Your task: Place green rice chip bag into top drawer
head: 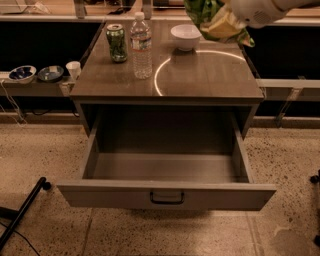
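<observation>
Pincer (238, 16) at the top right edge of view, on the end of the white arm, up in the air over the back right of the counter (210, 80); it is clamped on the green rice chip bag (212, 15), which hangs off it with nothing under it; the fingers themselves are buried in the crumpled foil, so how wide they stand I cannot make out; the grip is plain from the bag being carried clear of the surface.

Bag: bright green, crumpled, with a yellow-orange edge showing on the underside; it sits to the left of and below the arm's end, partly cut off by the top of view; a corner of it trails down on the right; it is above and just right of the white bowl (185, 36), not touching it.

Top drawer (100, 195): pulled fully out toward me, below the counter's front edge, well apart from the bag; dark handle (167, 198) at the middle of the front panel; its inside shows bare.

On the counter: green soda can (117, 42) at back left, upright; water bottle (141, 46) just beside it on the right, upright; a bright curved reflection on the surface right of the bottle.

Low shelf at left: two small dishes (22, 73) and a white cup (73, 69).
</observation>
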{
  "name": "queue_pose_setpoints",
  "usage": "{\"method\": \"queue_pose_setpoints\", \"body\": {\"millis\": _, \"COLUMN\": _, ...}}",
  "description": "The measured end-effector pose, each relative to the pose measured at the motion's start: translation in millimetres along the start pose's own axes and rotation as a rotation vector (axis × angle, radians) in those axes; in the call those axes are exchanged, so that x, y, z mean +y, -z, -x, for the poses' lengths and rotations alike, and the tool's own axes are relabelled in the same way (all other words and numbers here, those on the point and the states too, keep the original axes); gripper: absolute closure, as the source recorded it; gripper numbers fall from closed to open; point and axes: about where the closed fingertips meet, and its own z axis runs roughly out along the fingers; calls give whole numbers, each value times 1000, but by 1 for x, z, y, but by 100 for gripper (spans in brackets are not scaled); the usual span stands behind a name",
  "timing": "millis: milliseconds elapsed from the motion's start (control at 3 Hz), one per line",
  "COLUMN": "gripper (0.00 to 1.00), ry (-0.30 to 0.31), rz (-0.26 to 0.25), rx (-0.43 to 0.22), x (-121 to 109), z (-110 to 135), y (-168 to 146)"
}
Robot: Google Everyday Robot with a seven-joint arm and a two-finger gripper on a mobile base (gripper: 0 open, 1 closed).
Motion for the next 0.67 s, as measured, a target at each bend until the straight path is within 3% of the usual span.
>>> {"method": "queue_pose_setpoints", "body": {"millis": 333, "gripper": 100, "ry": 0, "rz": 1, "rx": 2, "x": 0, "z": -2, "y": -1}}
{"method": "queue_pose_setpoints", "body": {"millis": 667, "gripper": 100, "ry": -41, "rz": 73, "rx": 10, "x": 35, "z": -21, "y": -6}}
